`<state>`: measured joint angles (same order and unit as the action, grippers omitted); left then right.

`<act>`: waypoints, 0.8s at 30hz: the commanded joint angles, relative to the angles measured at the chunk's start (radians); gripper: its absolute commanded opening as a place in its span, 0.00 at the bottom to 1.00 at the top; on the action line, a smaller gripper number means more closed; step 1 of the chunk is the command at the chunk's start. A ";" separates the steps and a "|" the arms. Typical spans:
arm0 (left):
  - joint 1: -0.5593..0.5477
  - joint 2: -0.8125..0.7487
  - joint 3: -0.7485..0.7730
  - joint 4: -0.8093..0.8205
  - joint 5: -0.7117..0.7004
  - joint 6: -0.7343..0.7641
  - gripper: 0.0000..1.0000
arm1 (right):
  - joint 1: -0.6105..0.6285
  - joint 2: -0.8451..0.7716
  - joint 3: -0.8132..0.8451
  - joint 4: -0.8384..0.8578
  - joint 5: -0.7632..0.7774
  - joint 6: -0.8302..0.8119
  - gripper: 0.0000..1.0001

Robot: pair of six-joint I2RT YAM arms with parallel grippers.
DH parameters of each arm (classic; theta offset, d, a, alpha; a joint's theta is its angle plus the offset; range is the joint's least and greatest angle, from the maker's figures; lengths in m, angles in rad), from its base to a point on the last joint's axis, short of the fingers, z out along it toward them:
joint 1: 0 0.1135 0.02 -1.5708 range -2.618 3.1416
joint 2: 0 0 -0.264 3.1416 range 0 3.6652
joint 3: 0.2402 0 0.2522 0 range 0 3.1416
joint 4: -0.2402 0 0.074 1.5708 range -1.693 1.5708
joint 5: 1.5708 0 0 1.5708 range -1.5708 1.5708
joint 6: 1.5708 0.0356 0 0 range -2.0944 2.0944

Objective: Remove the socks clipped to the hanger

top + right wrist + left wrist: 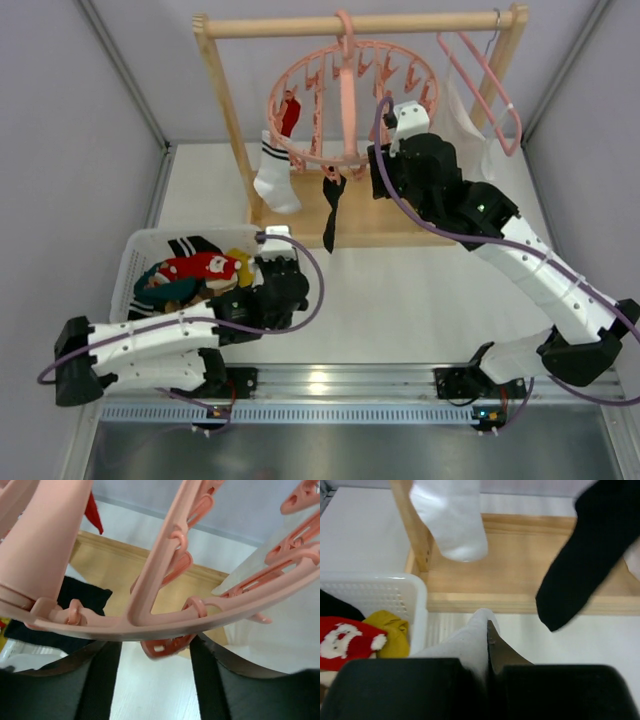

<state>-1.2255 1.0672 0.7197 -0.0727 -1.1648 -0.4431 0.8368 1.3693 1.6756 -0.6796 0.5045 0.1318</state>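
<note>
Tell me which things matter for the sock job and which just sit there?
Job: ring hanger, striped sock, black sock, red sock, grey sock in left gripper, basket.
Bystanders: wooden rack, coat hanger, white garment.

From high behind, looking down. From both wrists, very close, facing the rack (360, 22). Shared everywhere: black sock (333, 205).

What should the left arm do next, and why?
Probably swing the left gripper left over the white basket and open. Its fingers are pinched on a pale grey sock just outside the basket's right wall, and other socks lie inside. The right gripper is open at the hanger rim.
</note>
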 commanded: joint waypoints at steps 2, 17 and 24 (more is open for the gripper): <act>0.070 -0.163 0.049 -0.294 0.023 -0.163 0.00 | -0.027 -0.085 -0.036 0.064 -0.078 0.031 0.64; 0.774 -0.220 0.277 -0.647 0.326 -0.184 0.00 | -0.027 -0.377 -0.353 0.143 -0.106 0.088 0.92; 1.063 -0.155 0.256 -0.639 0.494 -0.192 0.08 | -0.027 -0.447 -0.427 0.152 -0.118 0.098 0.99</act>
<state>-0.2337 0.8856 0.9649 -0.6888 -0.7803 -0.6224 0.8169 0.9623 1.2671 -0.5934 0.3943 0.2134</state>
